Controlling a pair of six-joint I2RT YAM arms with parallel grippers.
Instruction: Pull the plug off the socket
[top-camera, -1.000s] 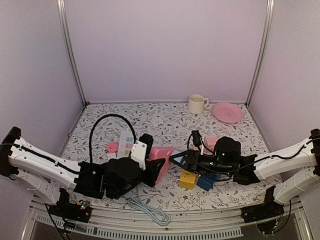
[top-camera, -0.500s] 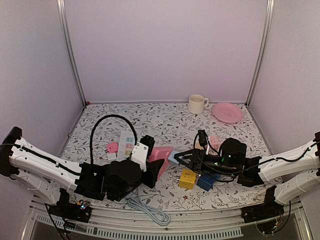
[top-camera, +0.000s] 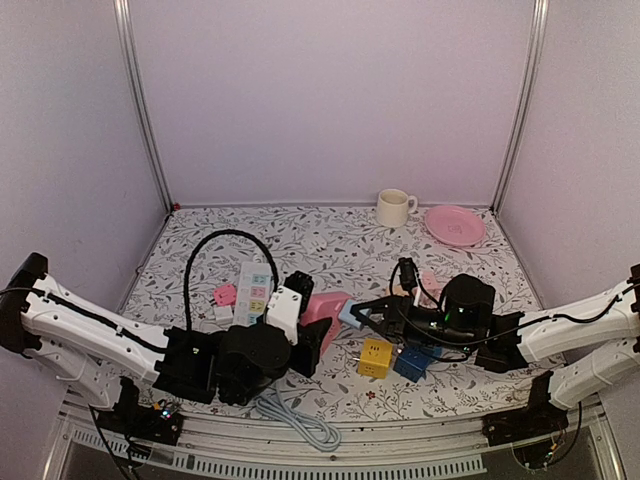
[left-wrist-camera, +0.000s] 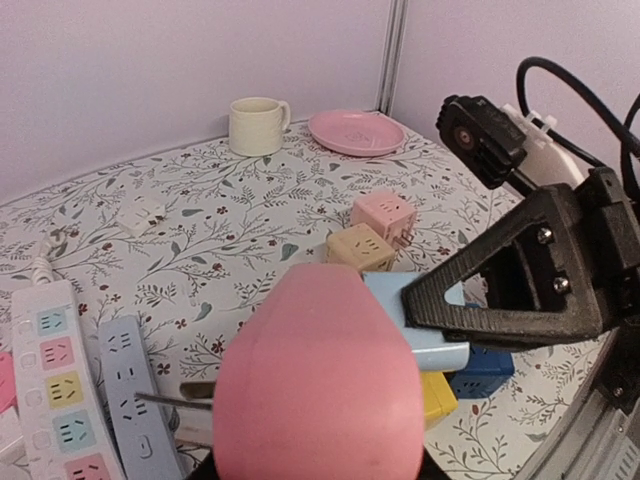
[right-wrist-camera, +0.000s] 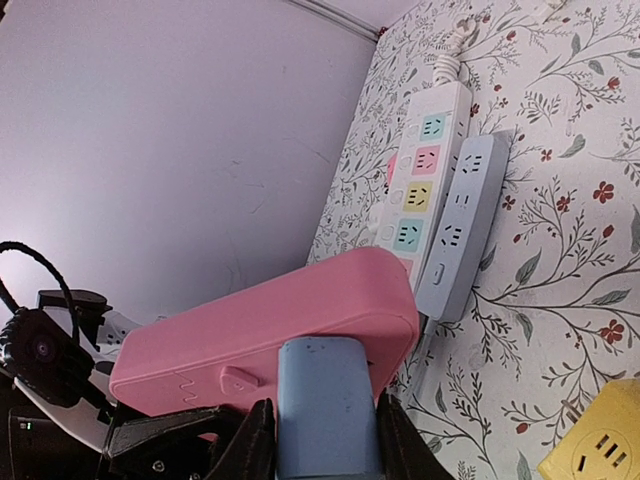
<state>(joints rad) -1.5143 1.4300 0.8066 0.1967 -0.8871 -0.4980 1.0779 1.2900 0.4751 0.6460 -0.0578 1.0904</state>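
1. The floral table (top-camera: 330, 245) lay under the pink socket (top-camera: 322, 306), which I held raised off it.
2. The white power strip (top-camera: 252, 290) lay flat on the table, just left of the pink socket.
3. My left gripper (top-camera: 308, 338) was clenched on the pink socket's near end.
4. A yellow cube adapter (top-camera: 375, 358) sat to the right of the pink socket, nearer my bases.
5. The light-blue plug (top-camera: 350, 314) sat against the pink socket's right end, with my right gripper (top-camera: 365, 315) clamped around it.
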